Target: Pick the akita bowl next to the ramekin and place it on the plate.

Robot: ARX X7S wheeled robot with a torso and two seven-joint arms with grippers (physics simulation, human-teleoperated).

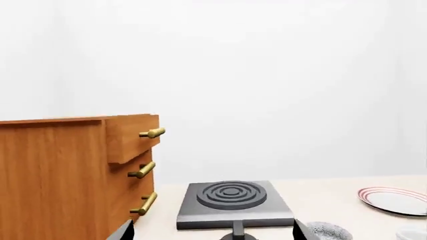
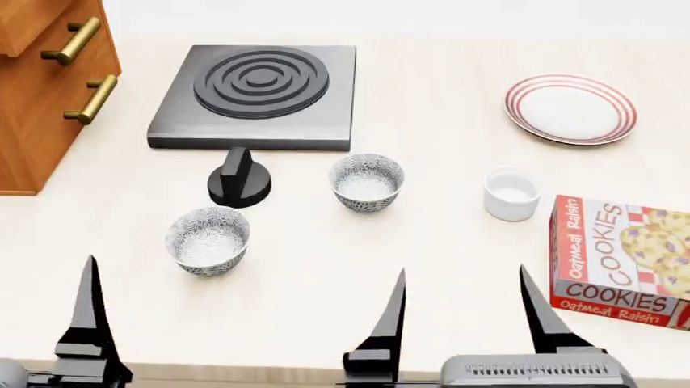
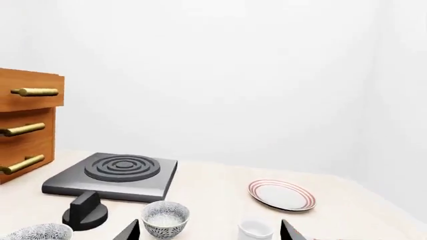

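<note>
The akita bowl (image 2: 367,182), speckled grey and white, stands upright mid-table just left of the plain white ramekin (image 2: 510,194). The right wrist view shows this bowl (image 3: 164,220) and the ramekin (image 3: 255,230) side by side, ahead of my right gripper (image 3: 208,224), which is open and empty. In the head view that gripper (image 2: 458,279) hangs near the table's front edge. The red-ringed plate (image 2: 570,108) lies empty at the far right. My left gripper (image 1: 212,227) is open and empty, facing the burner; one of its fingers (image 2: 90,315) shows at bottom left.
A second identical patterned bowl (image 2: 207,240) stands front left. A black knob (image 2: 239,179) sits before the dark burner plate (image 2: 258,85). A wooden drawer cabinet (image 2: 44,89) with brass handles fills the far left. A cookie box (image 2: 620,259) lies right of the ramekin.
</note>
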